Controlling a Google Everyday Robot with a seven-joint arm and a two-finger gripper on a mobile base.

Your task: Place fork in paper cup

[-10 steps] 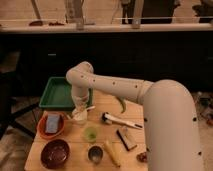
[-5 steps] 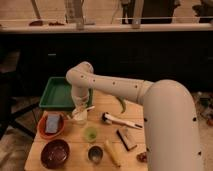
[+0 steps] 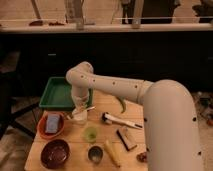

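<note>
- Fork [image 3: 86,108]: a thin silvery sliver lying almost level across the rim of the paper cup [image 3: 80,116], its end pointing right; it appears to rest at the mouth rather than stand inside.
- Gripper [image 3: 80,106]: directly above the cup, at the wrist end of the white arm [image 3: 115,87]; whether its fingers are spread or pinching the fork cannot be told.
- Step in hand, as judged: open the fingers to release the fork at the cup's mouth.
- Surroundings: green tray [image 3: 55,95] behind; black-headed brush [image 3: 120,121] just right; small green cup [image 3: 90,133] in front.
- Hidden: the fork's tines and the cup's interior.
</note>
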